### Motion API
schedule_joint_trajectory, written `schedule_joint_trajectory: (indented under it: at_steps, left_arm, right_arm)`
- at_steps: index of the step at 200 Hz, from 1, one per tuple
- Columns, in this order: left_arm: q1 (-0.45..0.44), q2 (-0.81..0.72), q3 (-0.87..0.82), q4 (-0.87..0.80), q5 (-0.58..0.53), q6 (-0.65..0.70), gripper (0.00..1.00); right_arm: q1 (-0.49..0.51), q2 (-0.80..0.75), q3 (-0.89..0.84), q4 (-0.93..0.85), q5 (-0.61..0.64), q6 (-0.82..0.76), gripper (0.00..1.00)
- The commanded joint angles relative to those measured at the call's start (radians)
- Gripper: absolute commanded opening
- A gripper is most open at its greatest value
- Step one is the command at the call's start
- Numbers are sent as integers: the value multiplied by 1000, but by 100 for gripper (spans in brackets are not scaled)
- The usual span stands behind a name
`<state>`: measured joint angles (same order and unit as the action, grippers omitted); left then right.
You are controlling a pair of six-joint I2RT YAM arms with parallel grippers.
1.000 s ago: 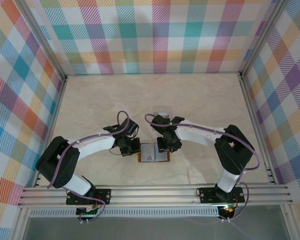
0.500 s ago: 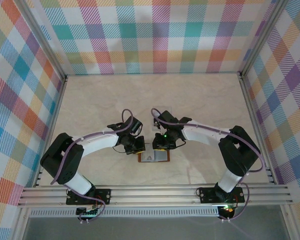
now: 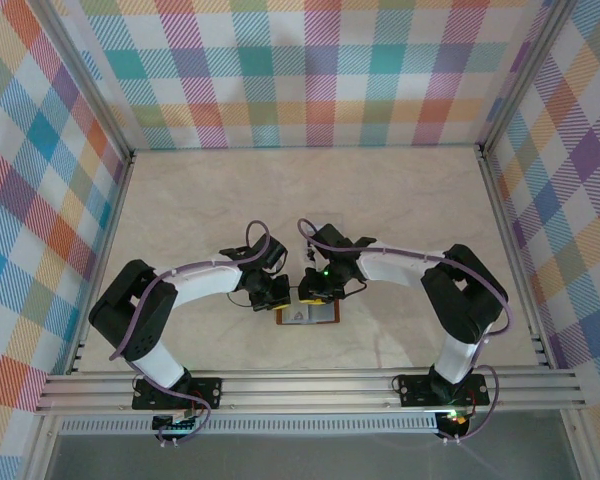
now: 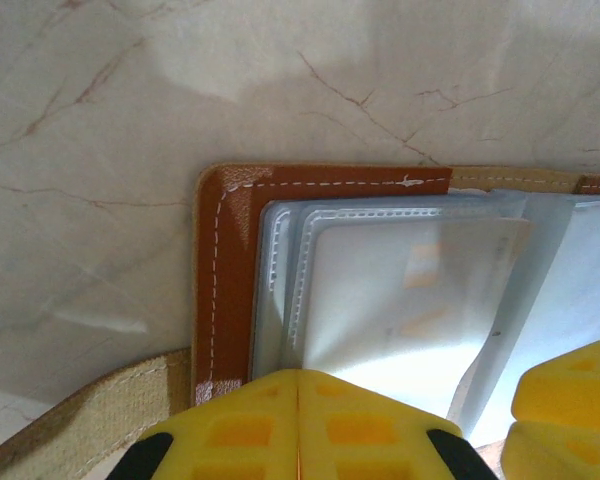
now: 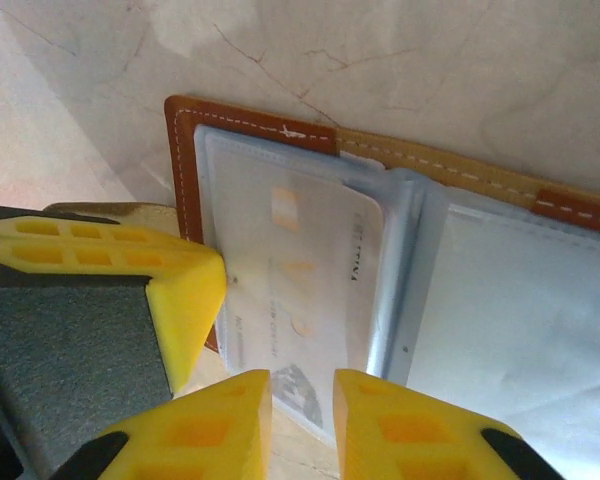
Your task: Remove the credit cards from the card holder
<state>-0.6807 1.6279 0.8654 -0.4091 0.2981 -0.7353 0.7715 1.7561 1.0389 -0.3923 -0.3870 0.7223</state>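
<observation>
The brown card holder (image 3: 307, 314) lies open on the marble table, its clear sleeves facing up. A pale credit card (image 5: 305, 270) sits in the left sleeve, and it shows as a grey-white card (image 4: 405, 300) in the left wrist view. My left gripper (image 3: 271, 296) is shut with nothing between its fingers, its tip (image 4: 298, 420) at the holder's left edge (image 4: 225, 270). My right gripper (image 3: 316, 291) hangs over the card's near end, and its jaws (image 5: 302, 420) stand a narrow gap apart. The left gripper's yellow finger (image 5: 185, 285) rests beside that card.
Plaid walls close in the table on three sides, and an aluminium rail (image 3: 310, 385) runs along the near edge. Both arms arch inward and meet over the holder. Bare marble (image 3: 310, 190) stretches behind them.
The right gripper has drawn in over the card holder. The right one shifted left onto the left sleeve and narrowed its jaws. The left one stayed shut.
</observation>
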Motion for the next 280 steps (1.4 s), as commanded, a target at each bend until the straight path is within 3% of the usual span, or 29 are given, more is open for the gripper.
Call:
schedule_joint_trajectory:
  at_steps: [1, 75, 123, 181, 228, 280]
  left_arm:
    - [-9, 27, -5, -28, -30, 20, 8]
    - [-10, 20, -10, -22, -27, 18, 8]
    - [-10, 18, -19, -15, -25, 14, 8]
    - [-11, 25, -13, -19, -21, 19, 8]
    - [-10, 21, -15, -23, -22, 20, 8]
    - [-10, 9, -14, -32, -30, 19, 8]
  right_arm:
    - [-5, 22, -19, 18, -12, 5, 23]
    - [-5, 59, -13, 36, -12, -4, 22]
    - [-5, 56, -36, 97, -63, 19, 11]
    - [-3, 50, -47, 113, -79, 29, 4]
    - [-3, 41, -54, 121, -73, 40, 17]
    - [-4, -10, -82, 155, -58, 59, 18]
